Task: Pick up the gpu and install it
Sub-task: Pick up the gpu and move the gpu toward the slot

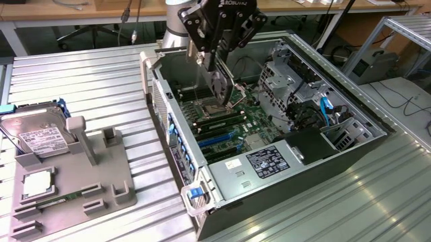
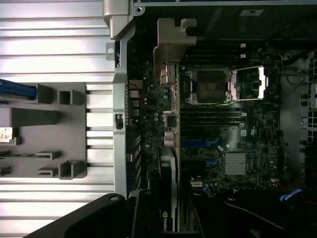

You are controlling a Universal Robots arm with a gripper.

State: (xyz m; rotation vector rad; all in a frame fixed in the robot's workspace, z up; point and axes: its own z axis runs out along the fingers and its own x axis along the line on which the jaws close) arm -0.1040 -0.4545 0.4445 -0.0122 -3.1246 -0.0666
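Observation:
The gpu (image 1: 221, 85), a thin black card with a silver end bracket, hangs edge-down over the open computer case (image 1: 306, 174), above the motherboard (image 1: 235, 121) near the CPU socket (image 1: 210, 107). My gripper (image 1: 214, 59) is shut on the card's upper edge. In the wrist view the gpu (image 2: 168, 168) appears edge-on with its bracket (image 2: 171, 47) by the case's rear wall, and the gripper (image 2: 166, 213) clamps it. The blue expansion slots (image 1: 217, 139) lie lower on the board, apart from the card.
A grey fixture tray (image 1: 70, 184) on the exterior view's left holds a silver hard drive (image 1: 40, 133), a processor chip (image 1: 37, 184) and a green memory stick (image 1: 57, 201). Drive cages (image 1: 289, 80) and blue cables (image 1: 328, 111) crowd the case's far side. The slatted metal table (image 1: 88, 80) surrounds everything.

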